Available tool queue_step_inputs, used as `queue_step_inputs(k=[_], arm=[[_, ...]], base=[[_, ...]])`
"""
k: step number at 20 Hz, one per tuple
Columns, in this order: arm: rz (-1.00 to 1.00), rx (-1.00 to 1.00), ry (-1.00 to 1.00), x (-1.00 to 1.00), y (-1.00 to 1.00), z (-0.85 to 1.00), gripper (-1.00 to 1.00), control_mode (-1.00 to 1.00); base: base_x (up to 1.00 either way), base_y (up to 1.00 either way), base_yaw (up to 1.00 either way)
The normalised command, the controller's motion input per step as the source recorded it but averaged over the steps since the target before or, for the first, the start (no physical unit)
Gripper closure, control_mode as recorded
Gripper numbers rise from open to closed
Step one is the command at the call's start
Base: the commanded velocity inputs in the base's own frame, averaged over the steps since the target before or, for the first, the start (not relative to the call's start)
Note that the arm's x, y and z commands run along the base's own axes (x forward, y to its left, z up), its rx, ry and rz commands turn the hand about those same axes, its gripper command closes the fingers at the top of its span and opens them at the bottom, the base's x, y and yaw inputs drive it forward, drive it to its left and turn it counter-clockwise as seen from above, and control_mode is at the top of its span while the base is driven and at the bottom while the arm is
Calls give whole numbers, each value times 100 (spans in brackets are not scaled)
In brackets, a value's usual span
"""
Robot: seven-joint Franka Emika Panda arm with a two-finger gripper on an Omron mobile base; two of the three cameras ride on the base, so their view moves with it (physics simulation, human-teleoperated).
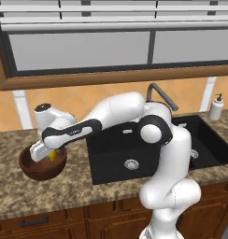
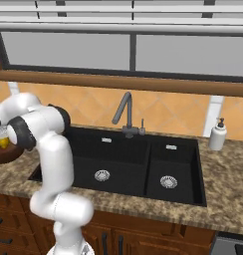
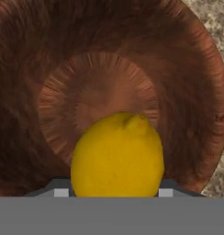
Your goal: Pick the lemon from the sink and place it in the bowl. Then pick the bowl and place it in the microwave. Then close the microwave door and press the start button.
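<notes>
Lemon (image 3: 117,156) is sitting between my gripper's (image 1: 46,154) jaws, and the jaws are closed on it; I am judging the grip as firm, since the fruit is centred low in the hand view with a finger block showing at each side. Bowl (image 1: 41,164) is standing on the counter (image 1: 88,191) near its front edge, left of the sink (image 1: 134,154), and the hand is reaching down into it. In the hand view the bowl's flat inner floor is lying directly behind the fruit, so I am reading the placement as well lined up. How far the lemon is hanging above that floor I cannot tell.

I am treating the current step as the release. To do it well, I am advising a short, slow descent until the fruit is close to the floor, then a gradual opening so it does not bounce or roll up the wall. Afterwards, I am recommending a straight lift, keeping the fingers off the rim so the bowl does not shift toward the counter edge.
</notes>
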Motion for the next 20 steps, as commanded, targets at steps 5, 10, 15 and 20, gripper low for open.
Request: queue_step_inputs(k=[5,10,15,20], arm=[[0,0,0,0,9,-3,-100,-100],[-1,0,-1,0,-1,0,-100,-100],[-3,13,-4,-25,-64,2,-100,-100],[-15,18,0,-23,-80,3,-100,-100]], base=[[0,0,0],[0,0,0],[0,0,0],[0,0,0]])
